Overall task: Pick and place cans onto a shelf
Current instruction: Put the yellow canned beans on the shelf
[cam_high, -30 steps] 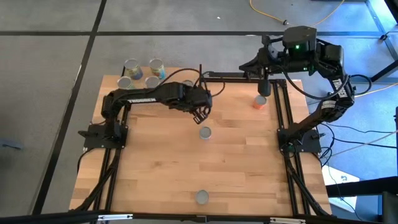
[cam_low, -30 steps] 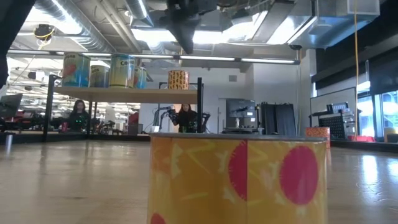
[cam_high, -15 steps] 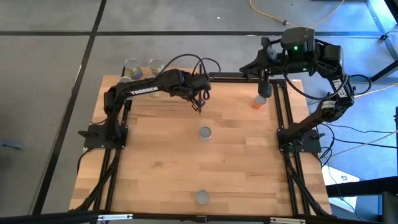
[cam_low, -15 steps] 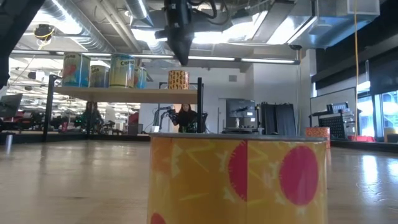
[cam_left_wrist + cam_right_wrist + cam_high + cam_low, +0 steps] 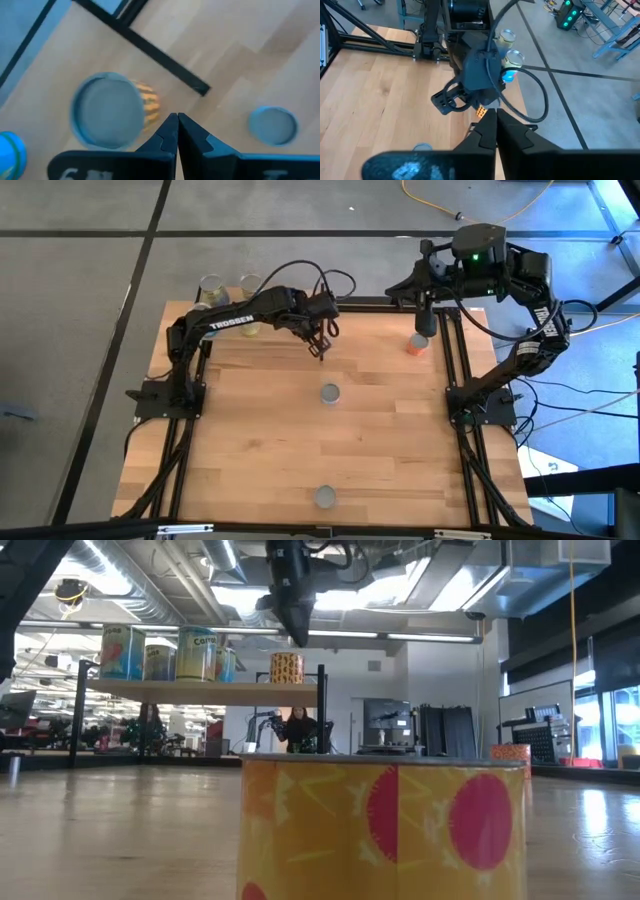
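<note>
Left tool (image 5: 320, 350) hangs closed and empty just beside the shelf (image 5: 200, 690), likely clear of the cans (image 5: 160, 655) already standing there; right tool (image 5: 424, 323), pinched shut, waits above an orange can (image 5: 417, 344) near the table's right rail; two cans (image 5: 329, 393) sit on the worktop (image 5: 400, 450), well short of the shelf.

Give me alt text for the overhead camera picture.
The left gripper, shut and empty, hangs by the shelf at the table's far edge. Three cans stand on the table; the right gripper waits above the orange one.
</note>
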Motion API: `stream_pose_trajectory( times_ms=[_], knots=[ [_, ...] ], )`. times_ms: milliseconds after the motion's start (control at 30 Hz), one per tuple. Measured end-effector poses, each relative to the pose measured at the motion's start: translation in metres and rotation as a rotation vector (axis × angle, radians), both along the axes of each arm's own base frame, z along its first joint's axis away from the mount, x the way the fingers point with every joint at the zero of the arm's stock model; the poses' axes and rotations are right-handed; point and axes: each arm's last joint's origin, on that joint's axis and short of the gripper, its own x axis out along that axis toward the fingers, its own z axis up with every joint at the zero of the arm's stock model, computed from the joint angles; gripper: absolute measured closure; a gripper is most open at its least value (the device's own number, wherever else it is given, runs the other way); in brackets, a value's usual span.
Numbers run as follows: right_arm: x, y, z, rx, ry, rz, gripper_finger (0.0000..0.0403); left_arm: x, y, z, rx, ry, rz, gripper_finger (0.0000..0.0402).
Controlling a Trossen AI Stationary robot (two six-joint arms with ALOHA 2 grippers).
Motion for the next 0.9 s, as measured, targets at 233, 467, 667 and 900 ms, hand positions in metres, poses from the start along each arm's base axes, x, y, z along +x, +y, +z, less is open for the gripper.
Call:
stream_pose_trajectory(
  times_ms=[233, 467, 667, 900],
  knots=[
    [0.000, 0.000, 0.000, 0.000, 0.000, 0.000, 0.0391, 0.009, 0.009, -0.019, -0.004, 0.062, 0.012, 0.0401],
    [0.000, 0.000, -0.001, 0.002, 0.006, 0.000, 0.0395, 0.009, 0.016, -0.025, 0.033, 0.101, 0.018, 0.0401],
    [0.000, 0.000, -0.001, 0.002, 0.007, 0.000, 0.0387, 0.006, 0.025, -0.024, 0.052, 0.106, 0.047, 0.0401],
    [0.000, 0.000, -0.001, 0.002, 0.007, 0.000, 0.0399, -0.002, 0.037, -0.024, 0.076, 0.167, 0.042, 0.0401]
  ],
)
